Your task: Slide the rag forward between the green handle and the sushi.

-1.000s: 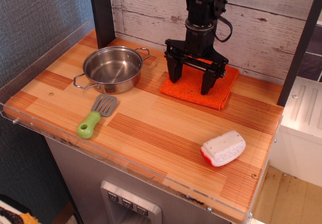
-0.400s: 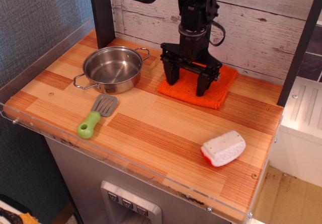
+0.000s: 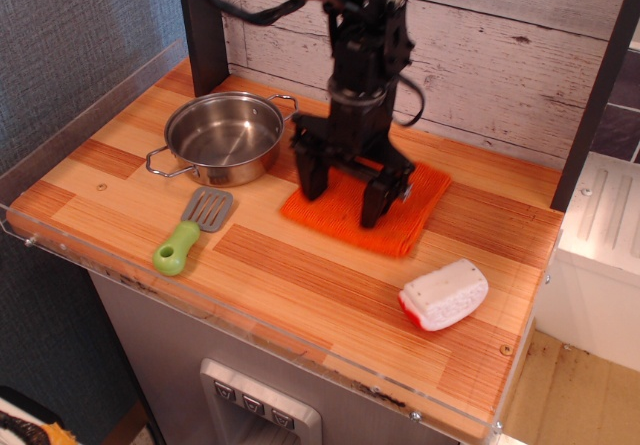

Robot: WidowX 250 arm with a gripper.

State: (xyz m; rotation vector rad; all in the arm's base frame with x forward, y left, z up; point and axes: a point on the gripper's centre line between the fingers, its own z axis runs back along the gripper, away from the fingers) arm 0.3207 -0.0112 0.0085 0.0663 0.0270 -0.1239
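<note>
Rag (image 3: 400,217) on counter, pincer (image 3: 343,187) spread wide, fingertips pressing it

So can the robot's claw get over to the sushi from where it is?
Probably yes. The gripper stands open on the rag, and only bare wooden table lies between it and the sushi. The pot and spatula sit off on the other side.

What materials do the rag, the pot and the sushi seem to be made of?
Rag: bright orange knitted or woven cloth, matte, with a nubby texture. Pot: polished steel, judging by its mirror-like reflections. Sushi: probably smooth plastic, a white speckled block with a red-orange layer.
</note>
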